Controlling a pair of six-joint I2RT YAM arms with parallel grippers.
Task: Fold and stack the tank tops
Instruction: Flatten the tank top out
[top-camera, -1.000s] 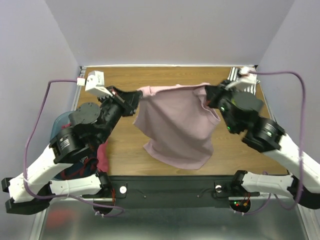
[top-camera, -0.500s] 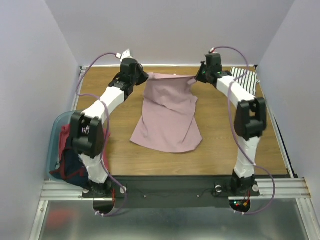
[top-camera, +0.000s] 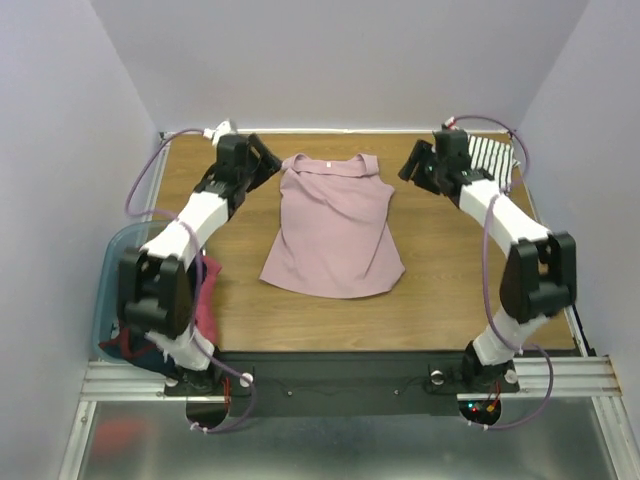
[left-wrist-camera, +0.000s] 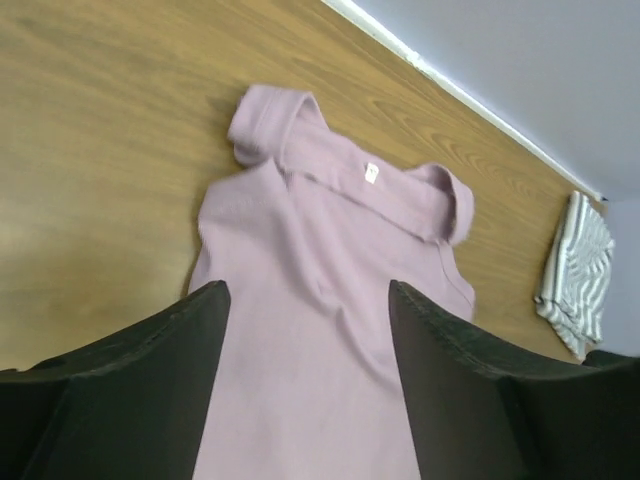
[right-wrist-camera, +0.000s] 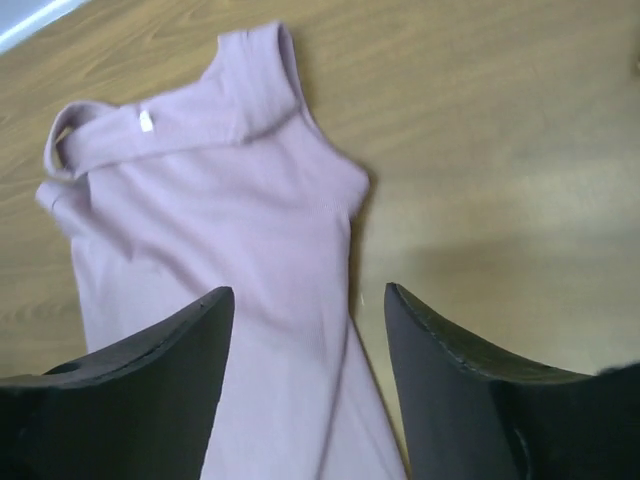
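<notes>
Now pink top (top-camera: 333, 230) lay flat on table (top-camera: 450, 285), neck end far. Left claw (top-camera: 270, 165) and right claw (top-camera: 409, 168) flanked its straps, both released.

Wooden table (top-camera: 440, 290), pink top (top-camera: 335, 228), striped top (top-camera: 491, 154)

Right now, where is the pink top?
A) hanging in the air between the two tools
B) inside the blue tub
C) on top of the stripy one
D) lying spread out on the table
D: the pink top lies flat on the wooden table, and the left tool and right tool are both open and off it.
</notes>
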